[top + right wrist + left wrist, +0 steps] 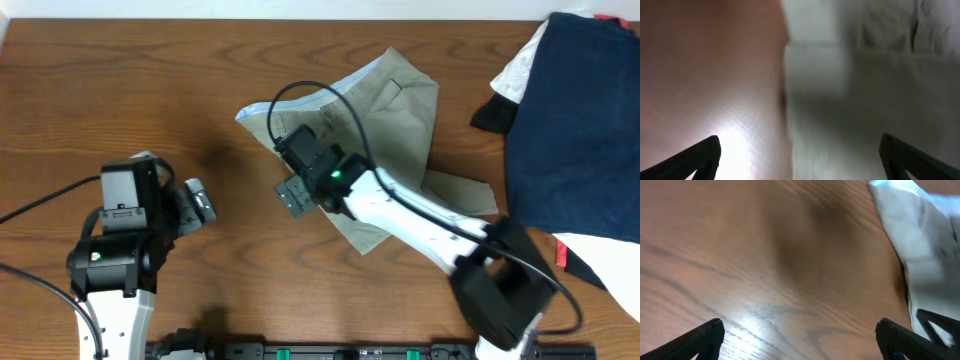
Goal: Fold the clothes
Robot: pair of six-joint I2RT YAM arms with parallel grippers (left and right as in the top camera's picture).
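Shorts (395, 105): khaki, lying rumpled and partly doubled over on the wooden table (150, 80). A pale corner sticks out at their upper left.

Right gripper (295, 195): at the left edge of the shorts, low on that side. Its white arm (410, 210) crosses over the lower part of the shorts. In the right wrist view the right gripper (800, 142) has its two fingers spread wide. The edge of the shorts (865, 85) runs up between them, with cloth on one side and bare table (710, 65) on the other. Nothing is pinched. The view is blurred, so I cannot tell whether the fingertips touch the cloth.

Left gripper (195, 205): well to the left of the shorts, over bare wood, apart from them. In the left wrist view the left gripper (799, 327) is also spread wide and holds nothing, with only table (765, 255) between the fingers. A pale part of the shorts (920, 235) shows at the upper right of that view, clear of both fingers.

Navy garment (585, 130): a large heap to the right of the shorts, with a gap of wood between them. White cloth (520, 65) shows at its upper left edge, on the side toward the shorts.
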